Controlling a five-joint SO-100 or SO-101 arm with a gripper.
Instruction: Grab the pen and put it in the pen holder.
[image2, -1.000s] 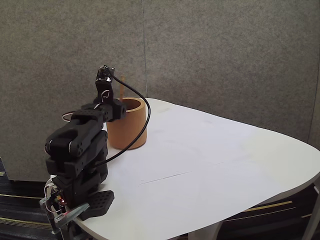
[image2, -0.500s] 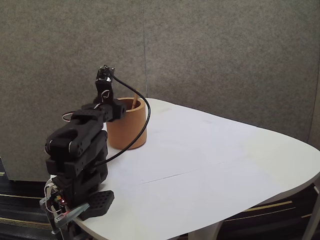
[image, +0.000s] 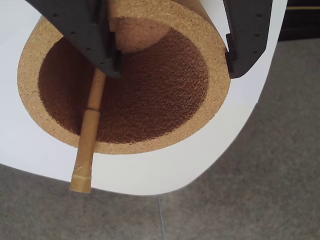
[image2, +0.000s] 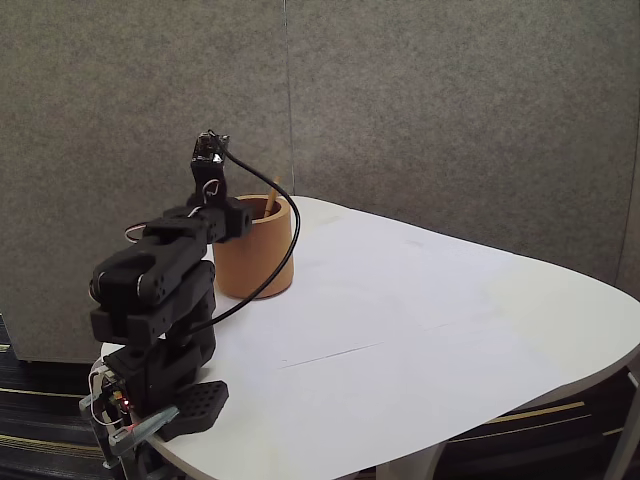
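In the wrist view the pen holder (image: 205, 107), a thick-walled cork cup, lies directly below my gripper (image: 173, 70). The pen (image: 89, 135), a tan stick, stands inside it. It leans on the rim and its end pokes out past the lower left edge. My fingers (image: 95, 40) are spread wide to either side, and the left one overlaps the pen's lower part. In the fixed view the pen holder (image2: 255, 255) stands at the table's far left, the pen (image2: 272, 198) sticks up from its mouth, and my gripper (image2: 238, 218) hangs over the opening.
The white rounded table (image2: 400, 320) stretches out to the right of the cup. A black cable (image2: 283, 250) loops from the arm across the cup's front. A grey partition wall (image2: 450, 110) stands behind. The table edge (image: 200, 175) and grey wall lie close to the cup.
The pen, held upright above the cup a second ago, has dropped in and tipped to lean on the rim. My gripper has let go of it.
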